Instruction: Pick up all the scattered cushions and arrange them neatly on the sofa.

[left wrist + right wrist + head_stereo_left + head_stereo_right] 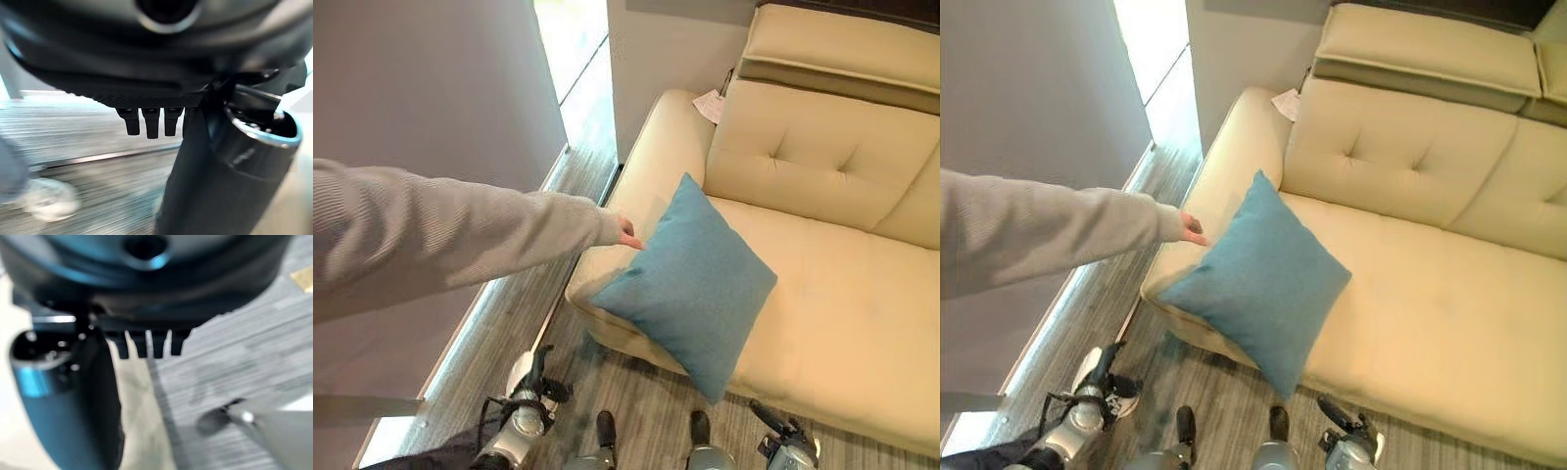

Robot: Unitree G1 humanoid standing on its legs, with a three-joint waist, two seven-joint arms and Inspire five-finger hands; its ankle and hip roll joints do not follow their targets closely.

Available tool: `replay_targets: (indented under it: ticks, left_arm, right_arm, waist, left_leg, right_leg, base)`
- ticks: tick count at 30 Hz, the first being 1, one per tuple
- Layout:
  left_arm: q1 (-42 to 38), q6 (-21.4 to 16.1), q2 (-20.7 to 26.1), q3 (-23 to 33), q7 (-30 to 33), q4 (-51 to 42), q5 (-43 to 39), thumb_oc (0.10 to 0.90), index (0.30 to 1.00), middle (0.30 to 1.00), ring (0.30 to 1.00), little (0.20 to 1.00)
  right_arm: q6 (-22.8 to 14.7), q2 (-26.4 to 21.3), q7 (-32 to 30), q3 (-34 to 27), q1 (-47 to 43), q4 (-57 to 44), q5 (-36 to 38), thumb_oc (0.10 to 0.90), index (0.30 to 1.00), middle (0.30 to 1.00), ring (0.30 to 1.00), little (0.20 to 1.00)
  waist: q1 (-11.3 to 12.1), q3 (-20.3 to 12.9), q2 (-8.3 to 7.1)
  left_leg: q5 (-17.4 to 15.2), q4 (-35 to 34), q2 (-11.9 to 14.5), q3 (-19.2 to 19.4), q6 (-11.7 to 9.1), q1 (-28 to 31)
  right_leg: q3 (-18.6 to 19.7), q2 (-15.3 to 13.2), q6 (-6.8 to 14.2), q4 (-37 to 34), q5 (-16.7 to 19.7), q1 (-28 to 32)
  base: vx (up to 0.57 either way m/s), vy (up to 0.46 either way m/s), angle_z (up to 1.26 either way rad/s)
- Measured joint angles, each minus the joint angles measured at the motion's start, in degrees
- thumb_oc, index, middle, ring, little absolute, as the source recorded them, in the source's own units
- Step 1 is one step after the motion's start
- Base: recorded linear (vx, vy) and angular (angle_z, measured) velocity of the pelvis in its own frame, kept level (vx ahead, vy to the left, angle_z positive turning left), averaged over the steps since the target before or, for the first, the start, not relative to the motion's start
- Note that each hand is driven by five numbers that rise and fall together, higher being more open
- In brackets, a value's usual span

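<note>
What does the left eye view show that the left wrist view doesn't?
Left eye view: the blue cushion overhanging the front edge of the cream sofa, with a person's hand at its upper left edge. Left wrist view: the left hand close up, fingers straight and holding nothing, plus what looks like a white shoe. Both: the grey plank floor.

1. I see one teal square cushion (688, 279), lying tilted, turned like a diamond, on the cream sofa (847, 304).
2. It leans at the seat's left front, its lowest corner hanging past the front edge.
</note>
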Motion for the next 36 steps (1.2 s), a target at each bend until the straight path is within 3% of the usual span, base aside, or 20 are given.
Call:
replay_targets:
  ticks: [2, 6, 12, 18, 26, 29, 30, 31, 32, 34, 36]
  left_arm:
    - [-0.19, -0.06, -0.01, 0.46, 0.11, -2.91, -0.04, 0.8, 0.9, 0.9, 0.9, 0.9]
    - [-0.67, -0.63, -0.47, 0.74, 0.37, -7.47, -0.27, 0.8, 0.9, 0.9, 0.9, 0.9]
    - [-1.06, -0.79, -2.28, -0.72, 1.09, -10.52, -1.72, 0.8, 0.9, 0.9, 0.9, 0.9]
    - [-0.88, -0.53, -2.73, -0.8, 1.09, -10.16, -3.17, 0.8, 0.9, 0.9, 0.9, 0.9]
    - [-0.25, -0.54, -2.81, -1.94, 0.54, -8.91, -4.45, 0.8, 0.9, 0.9, 0.9, 0.9]
    - [0.88, -0.52, -3.1, -1.9, -1.18, -6.64, -4.49, 0.8, 0.9, 0.9, 0.9, 0.9]
    - [1.31, -0.35, -3.11, -1.88, -1.74, -5.65, -4.5, 0.8, 0.9, 0.9, 0.9, 0.9]
    - [2.12, -0.3, -3.16, -1.7, -1.86, -4.64, -4.51, 0.8, 0.9, 0.9, 0.9, 0.9]
    - [2.45, -0.22, -3.17, -1.66, -1.99, -3.89, -4.54, 0.8, 0.9, 0.9, 0.9, 0.9]
    - [3.15, 0.18, -3.31, -1.27, -3.03, -2.19, -4.58, 0.8, 0.9, 0.9, 0.9, 0.9]
    - [3.61, 0.96, -3.85, -0.76, -3.68, 0.01, -4.61, 0.8, 0.9, 0.9, 0.9, 0.9]
  right_arm:
    - [-0.03, -0.92, -0.75, 0.23, -0.66, -2.86, 1.32, 0.8, 0.9, 0.9, 0.9, 0.9]
    - [-0.04, -1.65, -1.49, 3.79, -3.23, -8.49, 1.51, 0.8, 0.9, 0.9, 0.9, 0.9]
    - [-1.67, -0.84, -2.33, 10.12, -9.43, -12.99, 1.44, 0.8, 0.9, 0.9, 0.9, 0.9]
    - [0.74, 2.01, -2.02, 15.86, -11.04, -12.47, -0.39, 0.8, 0.9, 0.9, 0.9, 0.9]
    - [1.8, 1.88, 0.85, 16.85, -9.18, -13.09, -4.49, 0.8, 0.9, 0.9, 0.9, 0.9]
    - [1.86, 0.67, 1.83, 13.54, -6.25, -13.02, -6.06, 0.8, 0.9, 0.9, 0.9, 0.9]
    - [1.92, 0.41, 1.97, 12.13, -4.99, -12.69, -6.04, 0.58, 0.571, 0.571, 0.571, 0.571]
    - [2.17, -0.03, 2.2, 10.15, -3.47, -12.58, -5.98, 0.425, 0.338, 0.338, 0.338, 0.338]
    - [2.27, -0.34, 2.26, 9.1, -2.66, -12.39, -5.87, 0.4, 0.3, 0.3, 0.3, 0.3]
    - [2.33, -0.96, 2.65, 7.2, -1.82, -9.91, -5.67, 0.4, 0.3, 0.3, 0.3, 0.3]
    - [2.65, -1.23, 2.71, 4.6, -0.98, -7.42, -4.54, 0.8, 0.9, 0.9, 0.9, 0.9]
  waist:
    - [0.48, -0.25, 0.68]
    - [0.65, -0.6, 1.29]
    - [1.01, -0.98, 1.95]
    - [3.81, -1.14, 2.27]
    - [3.93, -1.06, 2.52]
    - [3.71, -1.04, 2.54]
    - [3.64, -1.03, 2.53]
    - [3.54, -1.03, 2.52]
    - [3.52, -1.02, 2.52]
    - [3.35, -0.98, 2.46]
    - [3.36, -0.96, 2.42]
  left_leg:
    - [0.26, 0.0, 1.11, -0.41, -1.2, -0.29]
    - [0.48, 0.01, 2.61, -0.87, -2.15, -0.24]
    - [0.79, 0.03, 2.66, -2.25, -2.61, -1.56]
    - [1.2, 0.04, 2.59, -3.13, -3.13, -2.97]
    - [1.38, 0.04, 2.37, -4.0, -3.29, -3.54]
    - [1.37, 0.03, 2.26, -4.45, -3.3, -2.67]
    - [1.35, 0.03, 2.22, -4.61, -3.3, -2.2]
    - [1.3, 0.02, 2.22, -4.65, -3.27, -1.82]
    - [1.3, 0.02, 2.25, -4.64, -3.28, -1.69]
    - [1.29, 0.01, 2.31, -4.64, -3.28, -1.07]
    - [1.13, -0.02, 2.32, -4.56, -3.31, -0.15]
  right_leg:
    - [-0.61, 1.54, -0.57, -3.2, 1.75, 1.47]
    - [-0.94, 3.34, -1.31, -3.26, 1.65, 1.72]
    - [-2.25, 3.36, -1.53, -3.57, 1.5, 1.12]
    - [-3.11, 3.33, -1.63, -3.58, 1.58, 0.12]
    - [-3.92, 3.35, -1.6, -3.58, 1.54, 0.06]
    - [-4.45, 3.29, -1.45, -3.58, 1.25, 1.27]
    - [-4.67, 3.24, -1.47, -3.58, 1.05, 1.87]
    - [-4.75, 3.24, -1.46, -3.59, 0.93, 2.27]
    - [-4.73, 3.26, -1.45, -3.59, 0.92, 2.39]
    - [-4.68, 3.32, -1.45, -3.58, 0.91, 2.98]
    - [-4.58, 3.32, -1.43, -3.59, 0.65, 3.83]
  base:
    - [0.15, -0.139, 0.01]
    - [0.08, -0.106, 0.01]
    - [-0.02, -0.057, 0.1]
    - [0.02, -0.036, 0.08]
    - [0.02, -0.005, 0.06]
    - [0.05, -0.001, 0.09]
    - [0.04, 0.004, 0.09]
    - [0.03, 0.004, 0.04]
    - [0.0, 0.0, 0.0]
    - [0.0, 0.0, 0.0]
    - [-0.01, -0.006, -0.02]
